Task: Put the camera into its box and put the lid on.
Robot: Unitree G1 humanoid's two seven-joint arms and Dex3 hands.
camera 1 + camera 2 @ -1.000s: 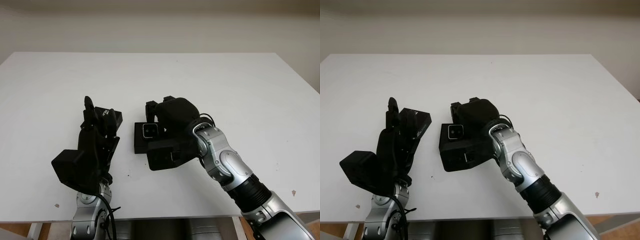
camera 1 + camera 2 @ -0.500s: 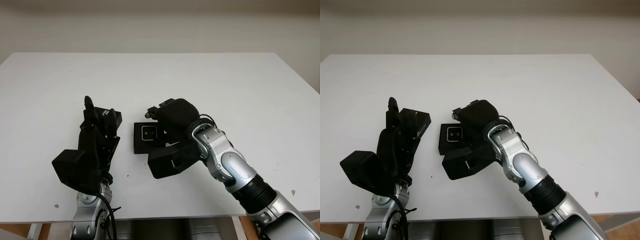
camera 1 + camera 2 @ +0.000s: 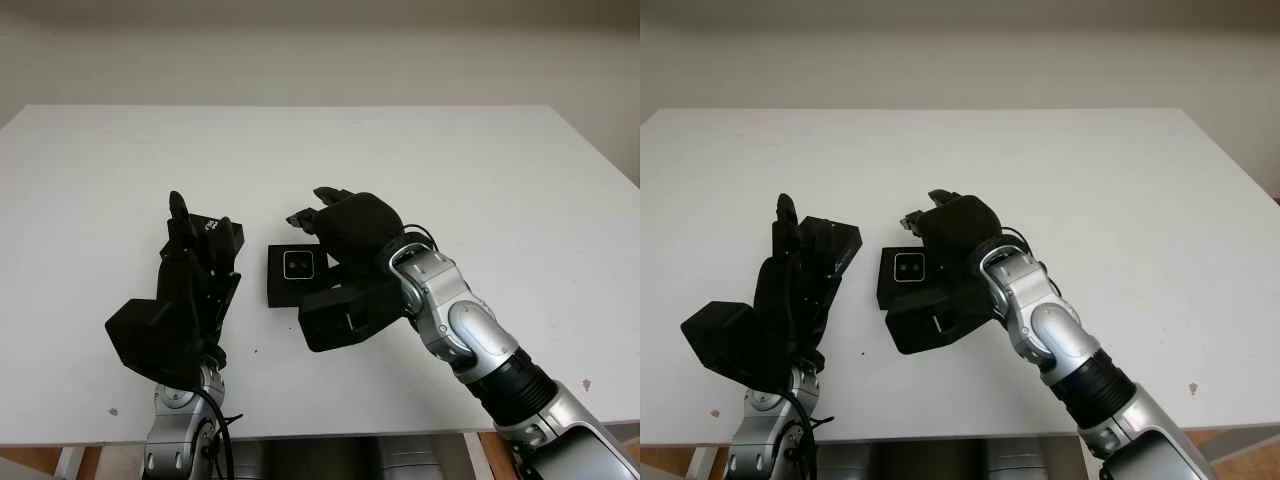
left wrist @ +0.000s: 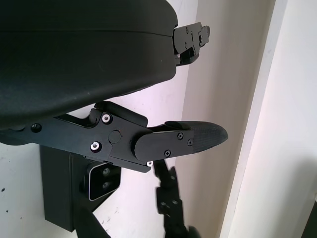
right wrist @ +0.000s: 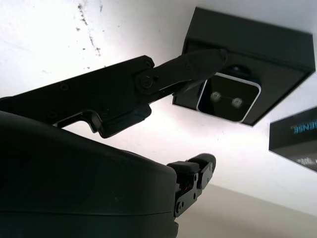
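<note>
White table, one in number, bare over most of its surface, with wide free room toward the far edge and both side edges. The work is gathered near the front edge, left of centre.

Items counted: one camera, one box, one lid, two hands.

The black box lies flat on the table. The camera sits inside it, its black, silver-rimmed face with two lenses turned up. In the right wrist view the camera is seated in the box recess.

The lid, black with small white print, lies on the table just left of the box, apart from it by a narrow strip of white.

Right hand hovers over the right side of the box, holding nothing, fingers extended above the camera; one finger reaches across the box edge in the right wrist view. Whether it touches the box cannot be told.

Left hand stands at the near side of the lid, open, fingers pointing away over the lid. Contact with the lid cannot be told.

Obstructions: the right hand covers the box's right edge; the left hand hides the lid's near part.
</note>
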